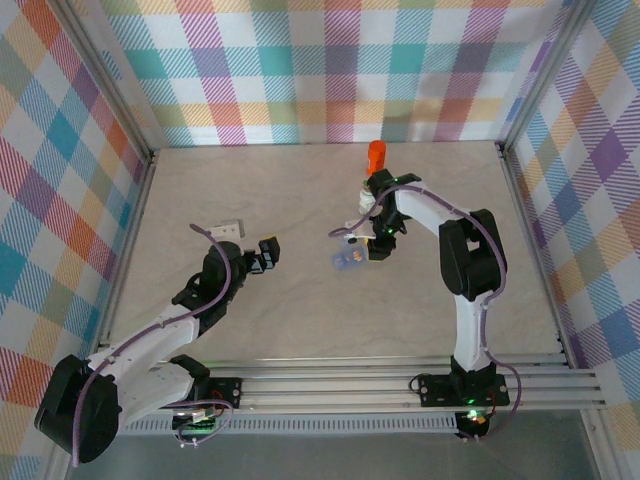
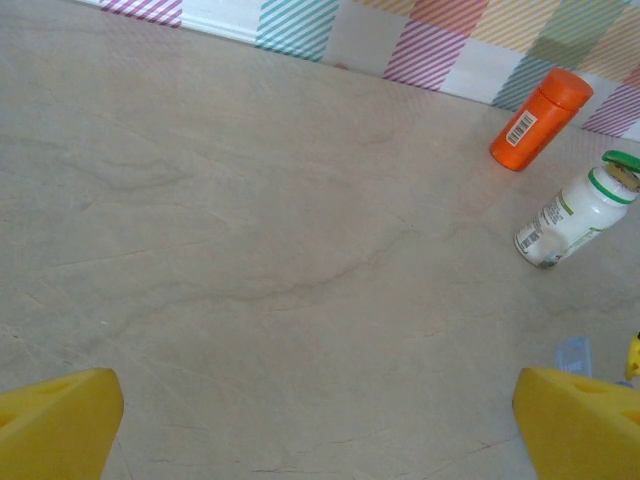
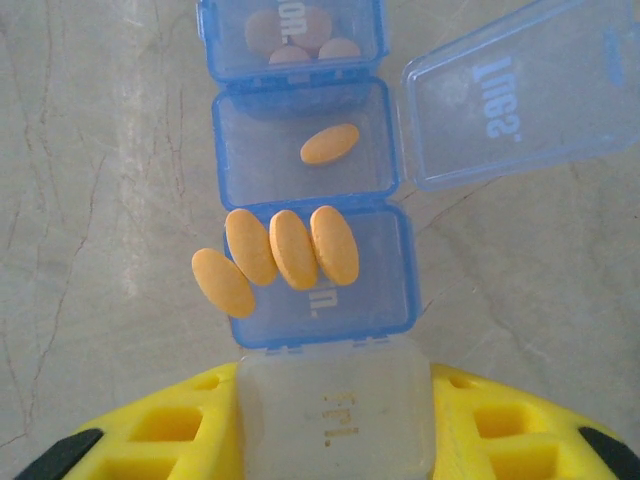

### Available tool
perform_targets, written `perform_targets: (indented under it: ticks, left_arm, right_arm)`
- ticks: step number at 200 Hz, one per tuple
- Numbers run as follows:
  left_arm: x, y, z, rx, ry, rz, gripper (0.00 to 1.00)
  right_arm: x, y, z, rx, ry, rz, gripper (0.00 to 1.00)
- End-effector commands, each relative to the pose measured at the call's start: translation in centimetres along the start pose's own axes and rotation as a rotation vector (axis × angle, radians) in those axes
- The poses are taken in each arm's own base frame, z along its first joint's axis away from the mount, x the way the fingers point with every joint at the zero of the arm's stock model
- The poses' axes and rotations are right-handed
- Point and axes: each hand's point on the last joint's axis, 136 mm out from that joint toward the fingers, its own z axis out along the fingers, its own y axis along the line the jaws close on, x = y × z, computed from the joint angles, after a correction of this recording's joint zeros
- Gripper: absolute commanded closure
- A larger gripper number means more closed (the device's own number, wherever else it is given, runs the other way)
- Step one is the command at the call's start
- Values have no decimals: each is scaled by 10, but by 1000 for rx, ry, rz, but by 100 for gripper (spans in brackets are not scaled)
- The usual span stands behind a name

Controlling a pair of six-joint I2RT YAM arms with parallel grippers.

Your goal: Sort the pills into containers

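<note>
The flat blue box (image 3: 312,200) lies on the table, and my right gripper (image 3: 335,425) is shut on its pale near end. Several orange oval pills (image 3: 290,250) rest on a closed lid, the leftmost one overhanging the edge. The middle compartment's lid (image 3: 520,95) is swung open, and inside lies one orange pill (image 3: 330,143). Paler pills (image 3: 292,35) fill the far compartment. From above, the box (image 1: 348,260) is at the right gripper (image 1: 375,245). The orange bottle (image 2: 540,120) stands at the back. The whitish green-capped bottle (image 2: 575,218) stands upright. My left gripper (image 2: 320,435) is open over bare table.
A small white piece (image 1: 231,229) left of centre is the left gripper's camera mount. Plaid walls enclose the marble-look table (image 1: 300,190) on three sides. The orange bottle (image 1: 377,155) stands close to the back wall, just behind the right arm.
</note>
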Motion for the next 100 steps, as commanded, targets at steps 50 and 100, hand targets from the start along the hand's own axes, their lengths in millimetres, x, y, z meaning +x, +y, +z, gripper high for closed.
perform_targets:
  ticks: [50,100]
  left_arm:
    - [-11,-1,-3,12,-40,-24,0]
    - [-12,-1,-4,14,-43,-26,0]
  right_arm:
    - [-7,16,-17,-45,-5,0,65]
    - [-9,19,-20,-63,-11,8,66]
